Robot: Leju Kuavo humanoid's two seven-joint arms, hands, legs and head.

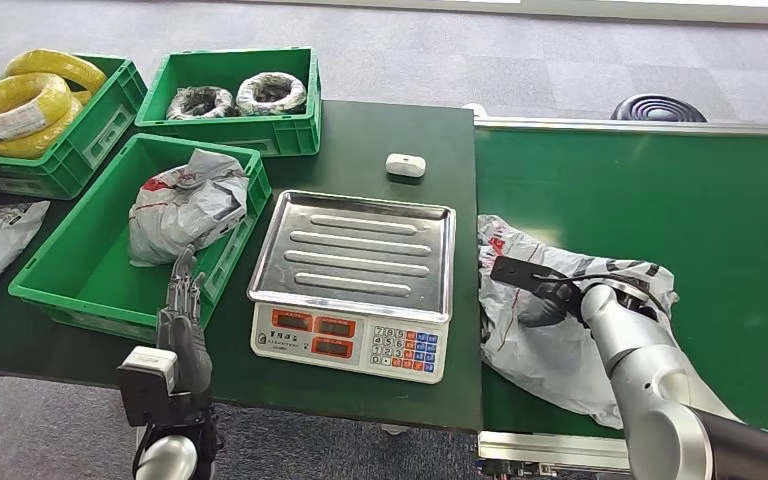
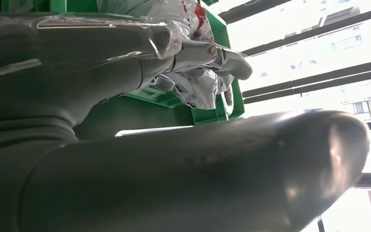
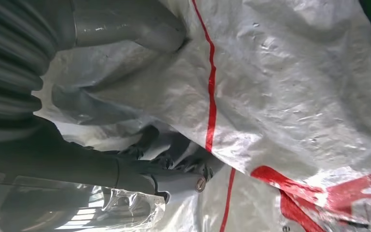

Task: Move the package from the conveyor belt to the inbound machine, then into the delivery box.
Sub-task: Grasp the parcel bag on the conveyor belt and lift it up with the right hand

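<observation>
Nearest the head camera, the right arm (image 1: 660, 400) reaches from the lower right corner out over the conveyor belt (image 1: 660, 190), whose green surface takes up the right half of the scene. On the belt, close to its left edge, lies the package (image 1: 545, 345), a crumpled grey-white plastic mailer with red print. The right hand (image 1: 545, 290) rests on top of it; in the right wrist view the thumb (image 3: 125, 24) and the darker fingers (image 3: 174, 164) press into the wrinkled plastic (image 3: 294, 96) from either side, folds bunched between them, so the hand has closed on the package. It cannot be told whether the bag is lifted off the belt.

Left of the belt is a dark green table (image 1: 380, 140) bearing the inbound machine (image 1: 355, 280), a scale with a ribbed steel tray and a keypad front. Beside it stands the delivery box (image 1: 80, 270), a green crate already holding a similar mailer (image 1: 180, 205). Two more green crates stand behind, one with yellow coils (image 1: 25, 100), one with dark coils (image 1: 235, 97).

The left hand (image 1: 182, 320) stands upright at the table's near edge, just in front of the delivery box, fingers straight, fairly close together and holding nothing.

A small white object (image 1: 405, 165) lies behind the scale.
</observation>
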